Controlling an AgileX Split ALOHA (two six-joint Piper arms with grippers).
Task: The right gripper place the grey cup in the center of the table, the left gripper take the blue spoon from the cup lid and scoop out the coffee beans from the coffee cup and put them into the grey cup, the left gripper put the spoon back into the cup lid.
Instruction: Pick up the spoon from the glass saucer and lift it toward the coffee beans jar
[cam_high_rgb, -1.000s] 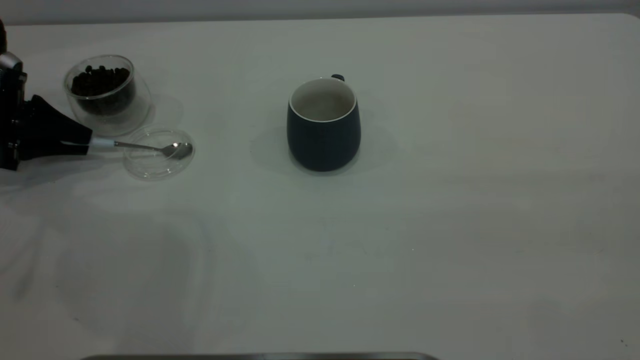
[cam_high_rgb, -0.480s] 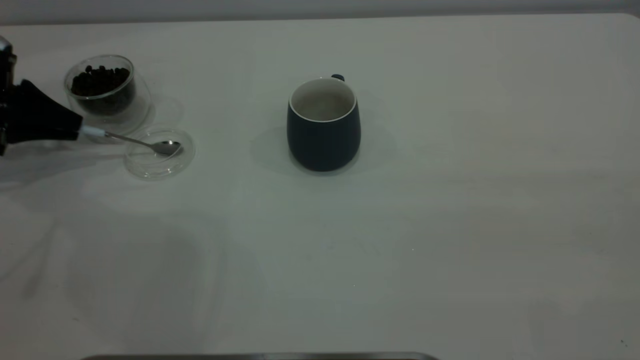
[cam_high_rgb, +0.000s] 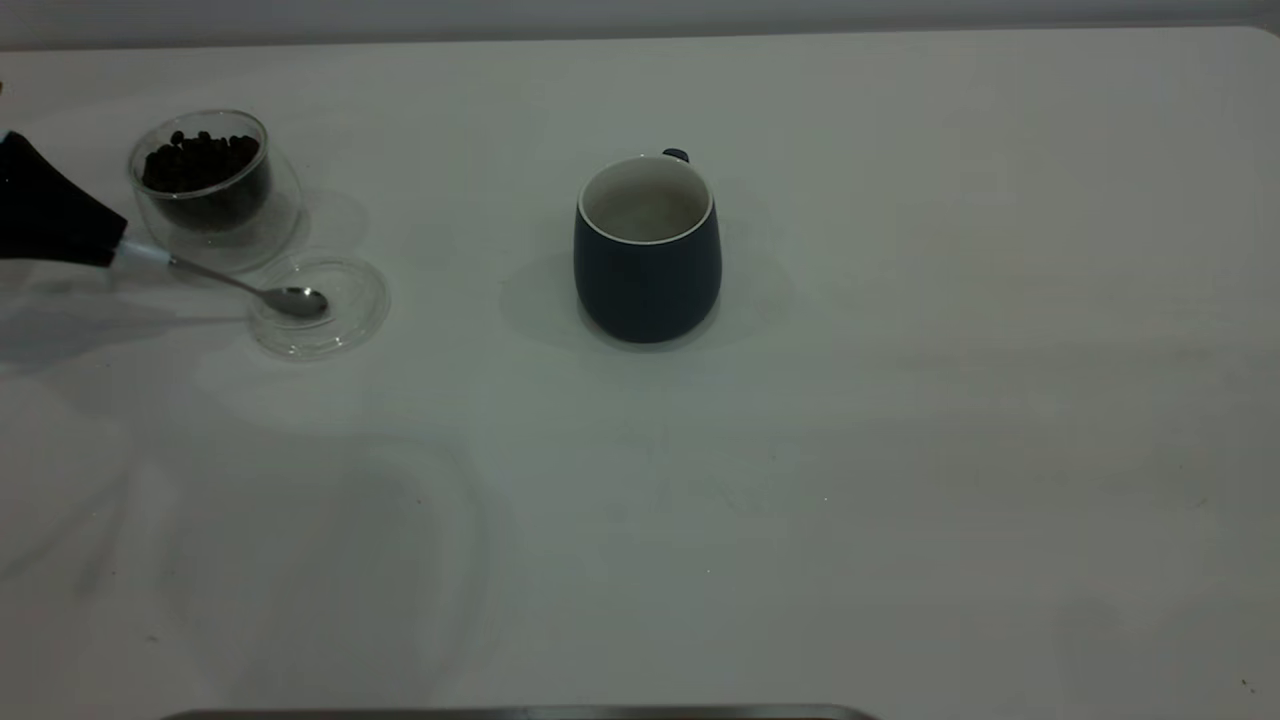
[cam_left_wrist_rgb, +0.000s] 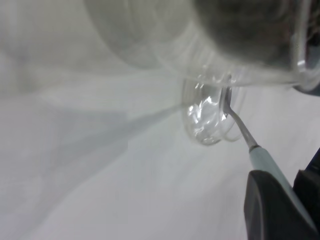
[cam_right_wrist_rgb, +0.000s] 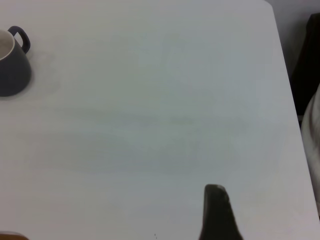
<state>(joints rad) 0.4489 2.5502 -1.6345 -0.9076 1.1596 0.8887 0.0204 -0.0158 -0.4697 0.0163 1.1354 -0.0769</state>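
Observation:
The grey cup (cam_high_rgb: 648, 270) stands upright near the middle of the table (cam_high_rgb: 900, 450); it also shows in the right wrist view (cam_right_wrist_rgb: 12, 70). The coffee cup (cam_high_rgb: 215, 190) with coffee beans (cam_high_rgb: 200, 160) stands at the far left. The cup lid (cam_high_rgb: 345, 320) lies in front of it. My left gripper (cam_high_rgb: 108, 250) is at the left edge, shut on the pale handle of the blue spoon (cam_high_rgb: 215, 277). The spoon tilts down, with its bowl over the lid's left part. The left wrist view shows the handle (cam_left_wrist_rgb: 265, 162) between the jaws. My right gripper (cam_right_wrist_rgb: 216, 210) is out of the exterior view, over bare table far from the cup.
The table's right edge (cam_right_wrist_rgb: 287, 100) and rounded far corner show in the right wrist view. A dark strip (cam_high_rgb: 520, 713) runs along the table's near edge.
My left gripper has moved left and back with the spoon. The spoon's handle end has risen, and its bowl has slid from the lid's right side to its left part.

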